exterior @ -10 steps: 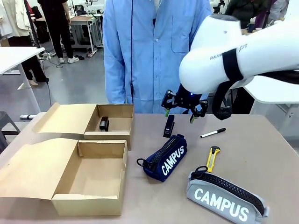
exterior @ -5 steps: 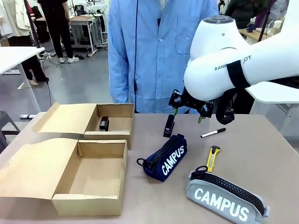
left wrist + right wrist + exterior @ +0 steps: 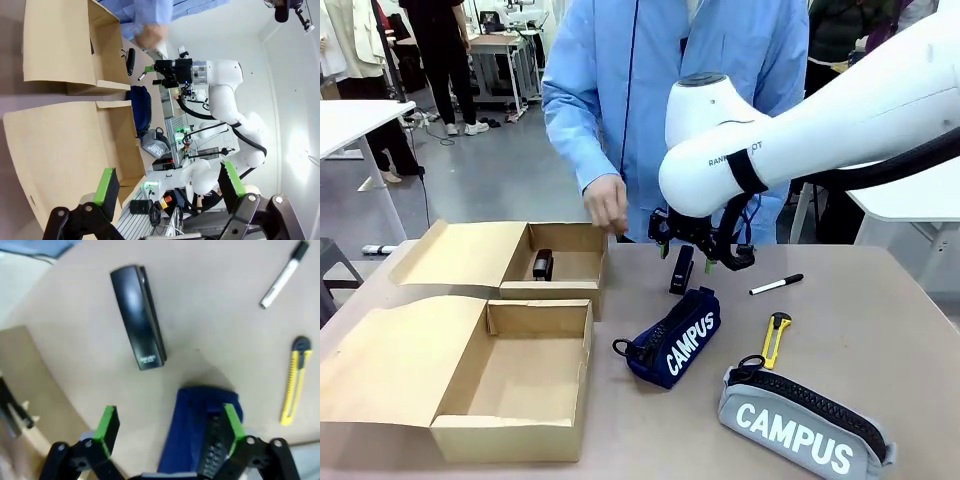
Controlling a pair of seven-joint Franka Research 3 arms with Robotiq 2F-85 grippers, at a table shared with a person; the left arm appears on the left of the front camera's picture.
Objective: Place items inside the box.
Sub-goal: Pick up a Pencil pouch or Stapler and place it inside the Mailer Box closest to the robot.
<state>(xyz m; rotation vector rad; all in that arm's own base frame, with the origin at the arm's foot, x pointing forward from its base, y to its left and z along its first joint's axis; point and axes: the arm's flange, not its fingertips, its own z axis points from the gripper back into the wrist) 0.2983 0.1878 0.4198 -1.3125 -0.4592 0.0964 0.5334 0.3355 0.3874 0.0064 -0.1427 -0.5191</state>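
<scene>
The right pincer [image 3: 686,257] is held spread apart just above the black stapler [image 3: 681,271] on the counter [image 3: 880,320]; the left pincer [image 3: 168,182] is seen spread apart too.

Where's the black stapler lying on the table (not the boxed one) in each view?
Front view: black stapler at upper centre, just behind the navy pouch.
Left wrist view: stapler at upper left-centre, above the pouch.
Right wrist view: stapler at upper left-centre, pouch below it.
Shared landmark: the navy pouch.
</scene>
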